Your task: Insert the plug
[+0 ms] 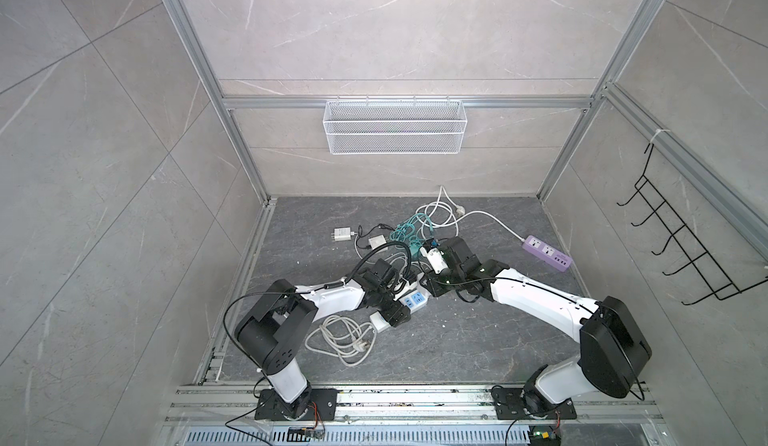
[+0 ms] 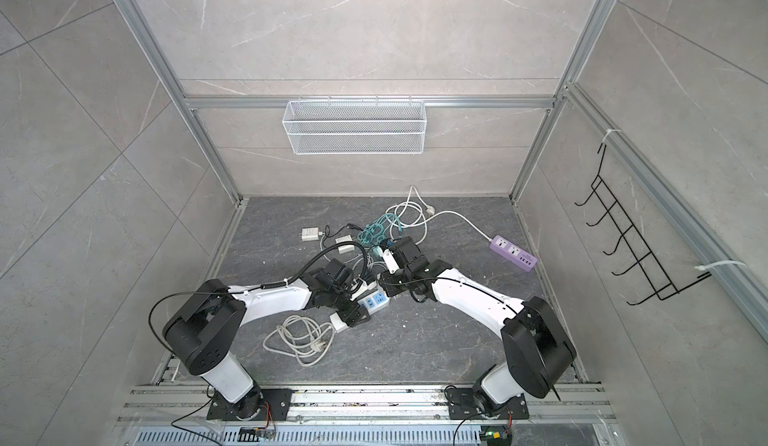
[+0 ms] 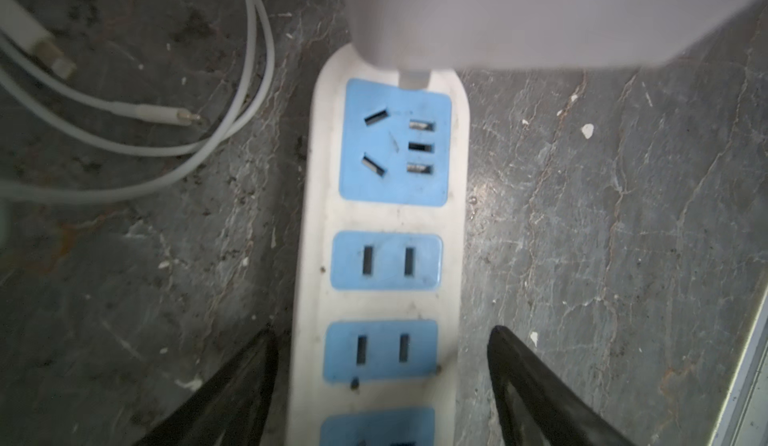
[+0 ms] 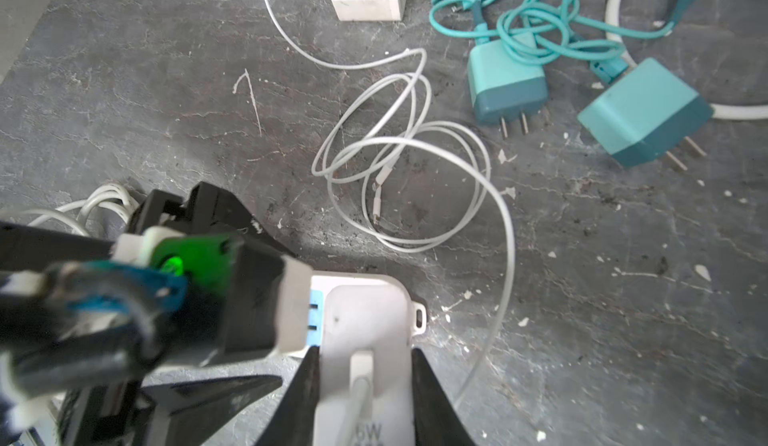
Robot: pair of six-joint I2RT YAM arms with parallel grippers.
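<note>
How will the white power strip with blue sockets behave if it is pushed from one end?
Probably stiff: the power strip looks like one hard plastic bar, so it should move whole. It may slide or swivel, as it lies flat on the hard floor and the open left hand only straddles it.

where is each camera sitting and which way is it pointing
Top views: high in front, looking down on the tabletop; left arm and right arm show whole.
Left wrist: on the left arm, facing down the power strip; open left hand straddles it.
Right wrist: on the right arm, facing the white charger its right hand grips; left arm's wrist intrudes.
Shared: both wrist views show charger and strip.
</note>
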